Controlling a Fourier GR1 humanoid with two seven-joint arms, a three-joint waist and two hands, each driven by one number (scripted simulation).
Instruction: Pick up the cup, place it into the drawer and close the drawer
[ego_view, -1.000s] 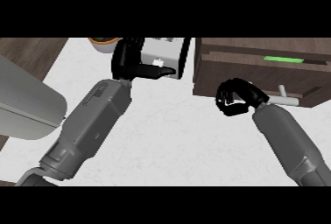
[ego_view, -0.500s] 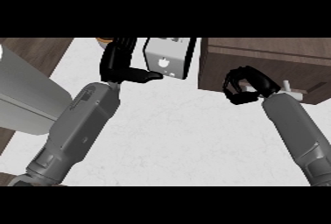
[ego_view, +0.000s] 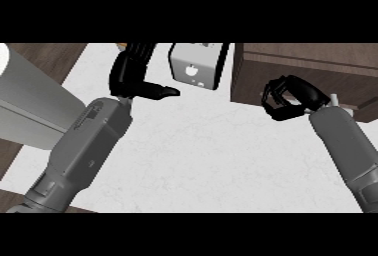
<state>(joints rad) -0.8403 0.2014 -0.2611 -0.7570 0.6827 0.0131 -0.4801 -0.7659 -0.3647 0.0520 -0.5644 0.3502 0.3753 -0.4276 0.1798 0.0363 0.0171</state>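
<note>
The dark wooden drawer front (ego_view: 317, 65) fills the upper right, and none of its inside shows. My right hand (ego_view: 289, 97) rests against its lower edge with fingers curled and nothing visible in them. A bit of pale handle (ego_view: 336, 100) sticks out beside the wrist. My left hand (ego_view: 131, 75) stands open at the top centre-left, fingers up and thumb pointing right. I cannot make out the cup; only a small tan sliver (ego_view: 122, 46) peeks out behind the left hand at the top edge.
A white boxy appliance (ego_view: 196, 70) stands at the back between the hands. A large grey rounded object (ego_view: 29, 110) sits at the left edge. The white counter (ego_view: 214, 155) spreads between the forearms, with dark wood beyond its left edge.
The open drawer interior with a green thing in it, seen one second ago, is out of sight. My right hand has moved forward against the drawer front. The left hand has moved left, clear of the white appliance.
</note>
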